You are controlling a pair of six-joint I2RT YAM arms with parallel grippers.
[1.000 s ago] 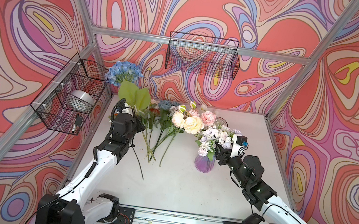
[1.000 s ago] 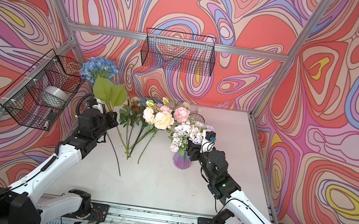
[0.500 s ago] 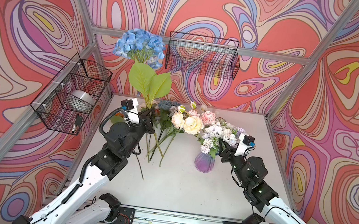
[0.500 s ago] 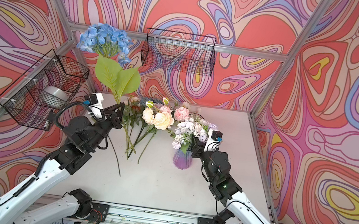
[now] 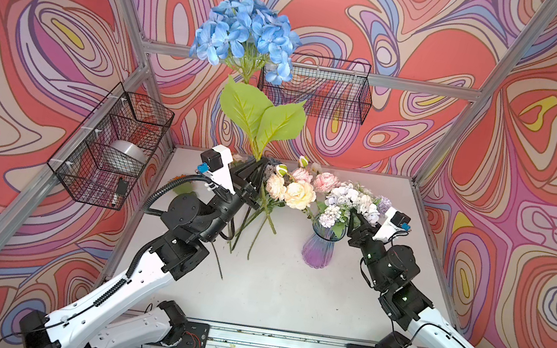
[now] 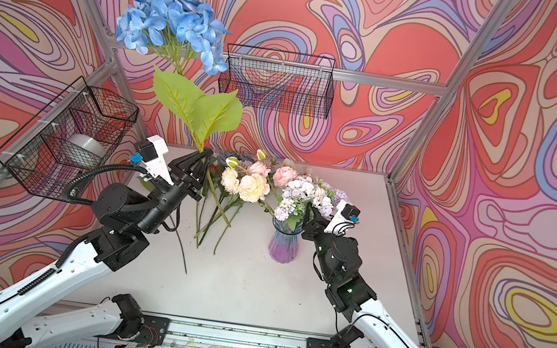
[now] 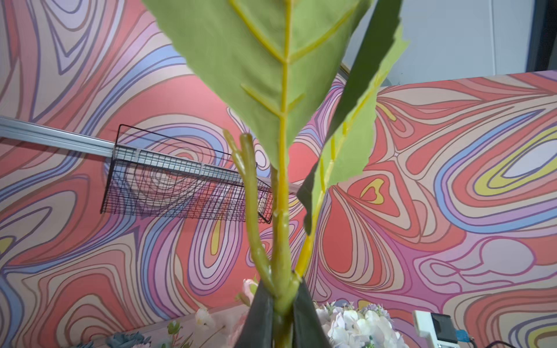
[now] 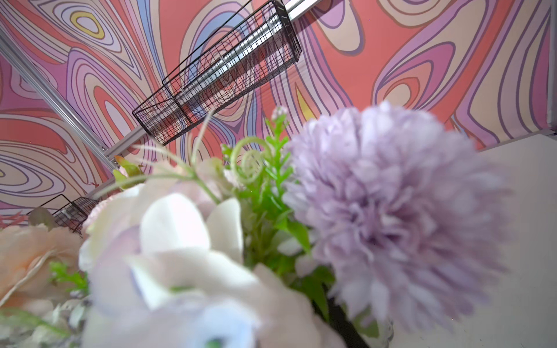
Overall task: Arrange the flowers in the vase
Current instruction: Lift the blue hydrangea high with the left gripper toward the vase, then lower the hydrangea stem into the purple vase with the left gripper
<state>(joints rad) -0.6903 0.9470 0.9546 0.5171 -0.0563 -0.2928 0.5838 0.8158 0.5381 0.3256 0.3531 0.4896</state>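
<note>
Blue hydrangea (image 5: 249,34) held high, left of the vase (image 5: 318,250)
Left gripper (image 5: 255,167) pinched its stem; right gripper (image 5: 355,219) sat among the vase's blooms (image 5: 348,196), its spread unclear.

Hydrangea (image 5: 249,34) apparently in left pincer (image 5: 256,164)

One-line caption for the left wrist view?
Left gripper shut on the hydrangea stem, green leaves above, wire basket on the wall behind.

white table (image 5: 288,296) bears a purple vase (image 5: 317,250) and loose flowers (image 5: 298,194).
</note>
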